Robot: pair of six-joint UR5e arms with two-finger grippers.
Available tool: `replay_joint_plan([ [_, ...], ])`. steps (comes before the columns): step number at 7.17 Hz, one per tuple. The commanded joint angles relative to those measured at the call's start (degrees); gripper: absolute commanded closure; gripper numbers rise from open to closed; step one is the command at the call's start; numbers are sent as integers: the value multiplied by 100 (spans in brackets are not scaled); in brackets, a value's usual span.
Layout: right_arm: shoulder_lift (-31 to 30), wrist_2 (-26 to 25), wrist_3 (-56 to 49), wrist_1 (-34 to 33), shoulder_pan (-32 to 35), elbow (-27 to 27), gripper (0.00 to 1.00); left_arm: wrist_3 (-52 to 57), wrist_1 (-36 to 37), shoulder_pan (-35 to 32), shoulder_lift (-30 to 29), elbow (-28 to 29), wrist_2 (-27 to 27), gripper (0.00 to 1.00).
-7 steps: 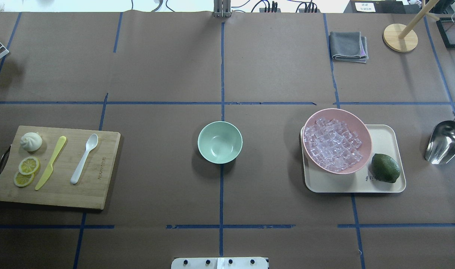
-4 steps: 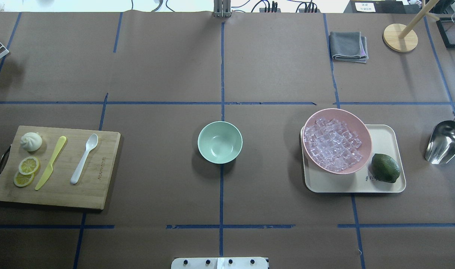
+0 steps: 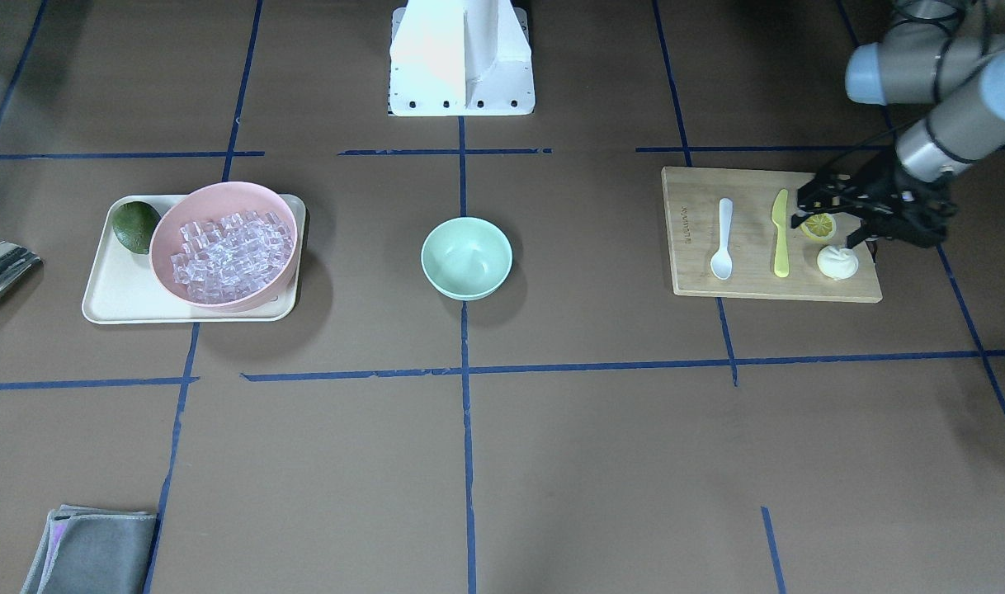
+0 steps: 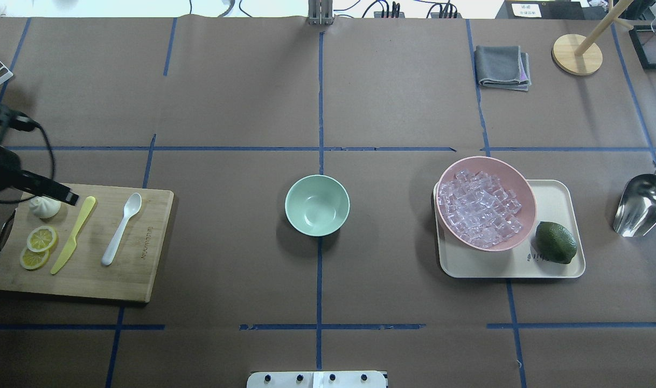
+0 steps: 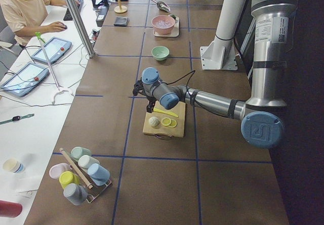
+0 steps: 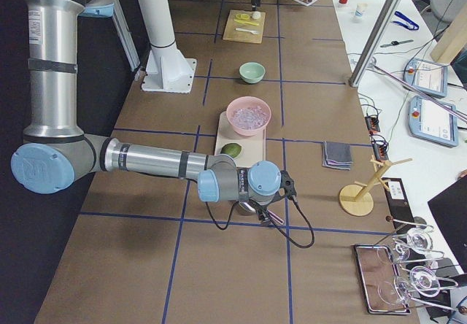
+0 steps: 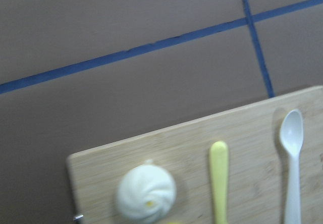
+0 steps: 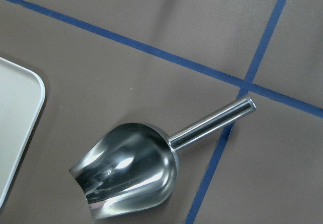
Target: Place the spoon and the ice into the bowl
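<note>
The white spoon [image 4: 120, 229] lies on the wooden cutting board [image 4: 139, 269] at the left, beside a yellow-green knife [image 4: 72, 237]; it also shows in the left wrist view [image 7: 291, 158]. The mint-green bowl [image 4: 317, 205] stands empty at the table's middle. The ice [image 4: 479, 207] is heaped in a pink bowl [image 4: 487, 160] on the right. My left gripper [image 3: 828, 227] hangs open and empty over the board's far left corner, above the bun and lemon slices, left of the spoon. My right gripper [image 6: 264, 209] hovers over a metal scoop [image 8: 131, 173]; it is open and empty.
The pink bowl sits on a beige tray [image 4: 554, 194] with an avocado [image 4: 556, 242]. The scoop [image 4: 643, 205] lies right of the tray. A bun [image 4: 42, 207] and lemon slices [image 4: 41, 238] share the board. A grey cloth [image 4: 503, 66] and wooden stand [image 4: 577, 54] sit far right.
My left gripper has come into the overhead view from the left edge, over the board's far left corner. The objects have not moved.
</note>
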Motion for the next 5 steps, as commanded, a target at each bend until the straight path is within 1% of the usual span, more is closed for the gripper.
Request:
replay_joint_plan([
  [1, -3, 11, 24, -8, 0, 15, 0, -483, -58, 824, -32, -235, 970, 7],
  [2, 5, 11, 24, 0, 0, 15, 0, -492, -49, 1079, -15, -227, 1113, 8],
  [4, 23, 11, 24, 0, -9, 24, 0, -492, -23, 1362, -6, -200, 1517, 8],
  [5, 32, 11, 24, 0, -9, 24, 0, -492, 21, 1398, -32, -226, 1536, 11],
])
